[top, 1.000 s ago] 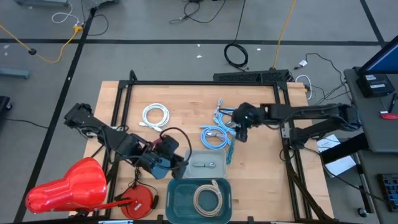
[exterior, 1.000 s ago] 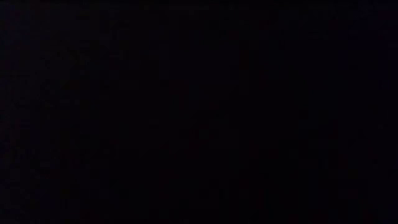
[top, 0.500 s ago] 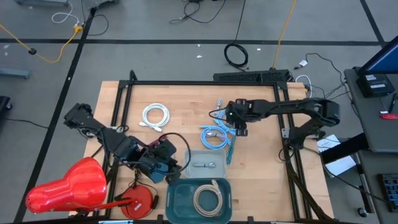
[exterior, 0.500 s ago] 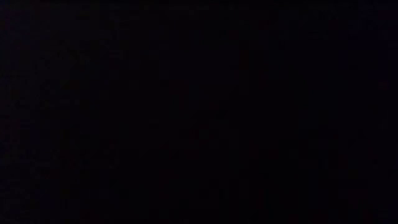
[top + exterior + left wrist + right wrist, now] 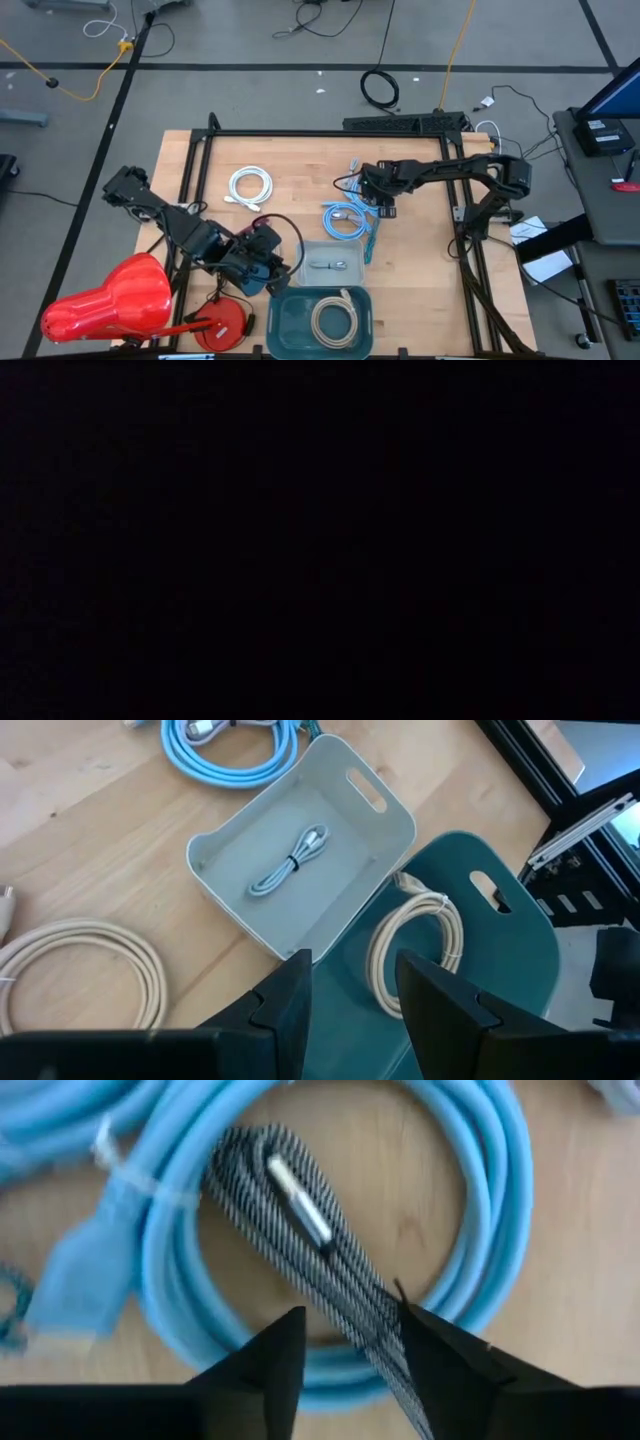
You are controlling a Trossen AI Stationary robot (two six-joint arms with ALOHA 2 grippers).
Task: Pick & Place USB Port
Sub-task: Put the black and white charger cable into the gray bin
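right fingers (image 5: 345,1370): hanging apart over the cable pile, gripping nothing; a braided black-and-white cable (image 5: 320,1270) with a silver plug is lying between them, low over the tabletop (image 5: 290,160).
task cable: that braided cable is sitting inside the light-blue coiled cable (image 5: 480,1210), touching it, right of tabletop centre.
left fingers (image 5: 350,995): parted and empty, waiting above the seam between the grey bin (image 5: 395,795) and the teal bin (image 5: 520,935).
bins: grey one is holding a small grey cable (image 5: 290,860), teal one a cream coiled cable (image 5: 415,935); both sitting at the near edge.
risk: fingers closing now would likely be pinching a blue loop along with the braid and dragging the whole coil; a grip on braid only could be slipping.
risk 2: only the left arm is at the bins, so collision is unlikely.
room: open wood beyond the white coiled cable (image 5: 250,186); frame rails are boxing in the sides.
low view: showing nothing, all dark.
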